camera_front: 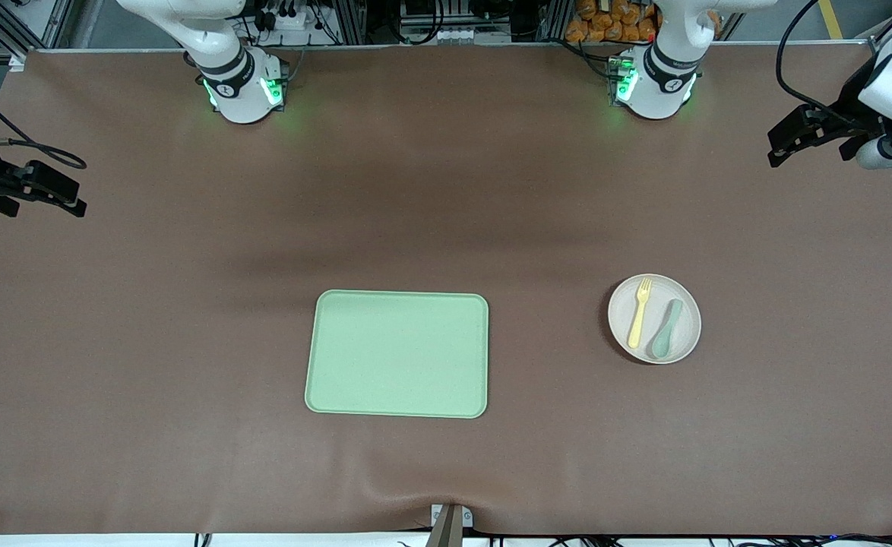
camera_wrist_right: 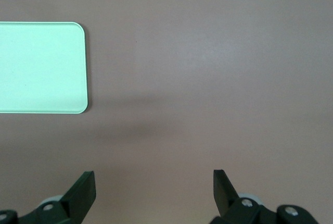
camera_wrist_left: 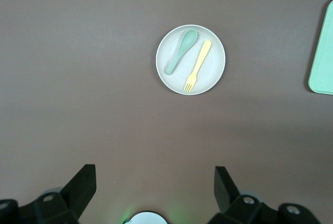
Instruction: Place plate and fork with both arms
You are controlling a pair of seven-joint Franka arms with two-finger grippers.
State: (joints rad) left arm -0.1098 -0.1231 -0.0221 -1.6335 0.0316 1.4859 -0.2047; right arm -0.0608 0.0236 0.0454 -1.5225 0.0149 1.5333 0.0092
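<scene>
Plate (camera_front: 654,318) — one — bearing one fork (camera_front: 638,311), one spoon (camera_front: 666,330); one tray (camera_front: 397,354).

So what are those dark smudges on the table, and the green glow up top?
Front view: soft broad shadows darken the brown table above the tray; green lamps glow at both arm bases. Right wrist view: a faint blurred shadow lies beside the tray. Left wrist view: even light, plate sharp.

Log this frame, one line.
plate: holds fork, spoon | tray: bare | left claw: open | right claw: open | both waiting
</scene>
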